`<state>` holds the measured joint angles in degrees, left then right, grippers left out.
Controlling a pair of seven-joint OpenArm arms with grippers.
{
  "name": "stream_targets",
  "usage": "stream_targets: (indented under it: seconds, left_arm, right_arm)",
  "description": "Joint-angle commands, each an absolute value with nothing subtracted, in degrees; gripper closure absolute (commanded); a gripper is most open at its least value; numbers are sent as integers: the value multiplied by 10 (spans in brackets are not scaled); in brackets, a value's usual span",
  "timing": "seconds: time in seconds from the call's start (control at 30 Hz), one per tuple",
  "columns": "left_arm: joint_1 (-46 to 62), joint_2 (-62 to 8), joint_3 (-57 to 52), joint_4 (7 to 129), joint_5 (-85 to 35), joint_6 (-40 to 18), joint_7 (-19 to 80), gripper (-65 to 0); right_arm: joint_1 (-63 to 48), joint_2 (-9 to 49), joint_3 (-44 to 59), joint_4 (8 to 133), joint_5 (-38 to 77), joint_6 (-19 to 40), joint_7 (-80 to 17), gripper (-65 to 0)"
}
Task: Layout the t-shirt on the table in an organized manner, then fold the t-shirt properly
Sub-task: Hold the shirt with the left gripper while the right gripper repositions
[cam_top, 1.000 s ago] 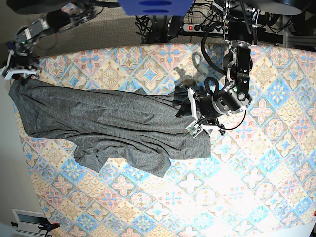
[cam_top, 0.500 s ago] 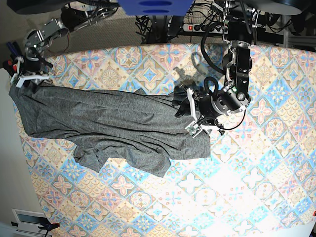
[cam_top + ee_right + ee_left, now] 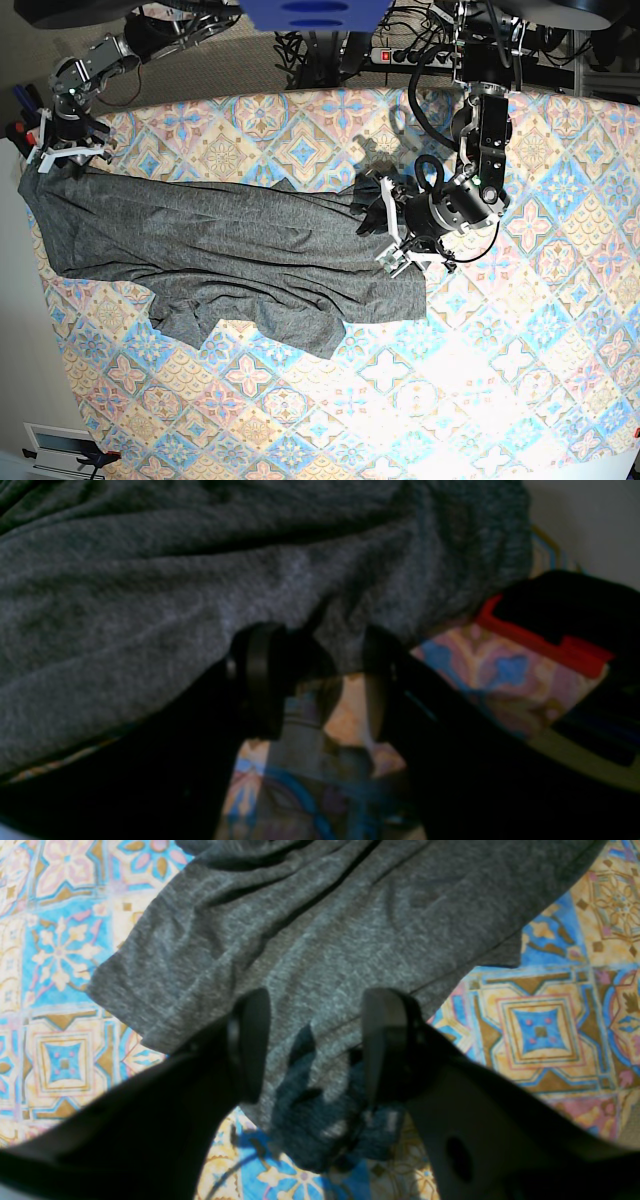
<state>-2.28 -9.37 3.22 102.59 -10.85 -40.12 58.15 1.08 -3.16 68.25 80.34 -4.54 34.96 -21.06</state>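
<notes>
Item: bench [image 3: 480, 400], covered with a patterned tile cloth. The nearest quarter is bare; a shirt occupies the middle and far-left portion.

Item: shirt [image 3: 220, 250], dark grey, soft. It is stretched in a long band across the bench from the far-left corner to about the centre, rumpled, with a loose flap sagging along its near edge. One end reaches the bench's left edge. Not yet flat.

Item: left claw [image 3: 312, 1045], at the shirt's central end. Fingers spread, straddling the hem; cloth lies between them, apparently unpinched.

Item: right claw [image 3: 312, 680], at the far-left corner [image 3: 68, 152]. Fingers apart, just at the shirt's edge, with bench cloth visible in the gap; nothing seems held. A red-and-black object [image 3: 545, 630] sits just beside it.

Handling note, step in hand: spreading. Judged early in the task. Each claw should close on a single layer at a true corner or hem, not a bunched ridge. Lift only slightly, draw the ends apart evenly, and pull the left end inward off the bench edge. Thin fabric will drag and refold if tugged one-sidedly.
</notes>
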Motion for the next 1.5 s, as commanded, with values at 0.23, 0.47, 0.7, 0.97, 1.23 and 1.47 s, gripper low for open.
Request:
stream_targets:
  seconds: [0.23, 0.47, 0.7, 0.97, 1.23, 1.47]
  left_arm:
    - [-31, -94, 31, 1036, -119, -400, 575, -292]
    - [-29, -74, 22, 1039, -138, -400, 633, -293]
    - [27, -67, -152, 1005, -379, -400, 633, -294]
    - [109, -121, -234, 975, -516, -400, 628, -294]
    - [118, -120, -217, 825, -513, -400, 555, -294]
    - [87, -118, -102, 791, -513, -400, 496, -294]
  right_arm:
    - [32, -21, 624, 756, -35, 352, -195, -242]
    - [32, -21, 620, 731, -35, 352, -195, -242]
    - [32, -21, 620, 730, -35, 352, -195, -242]
    - [32, -21, 619, 730, -35, 352, -195, -242]
    - [29, -21, 618, 735, -35, 352, -195, -242]
    - [29, -20, 618, 736, -36, 352, -195, -242]
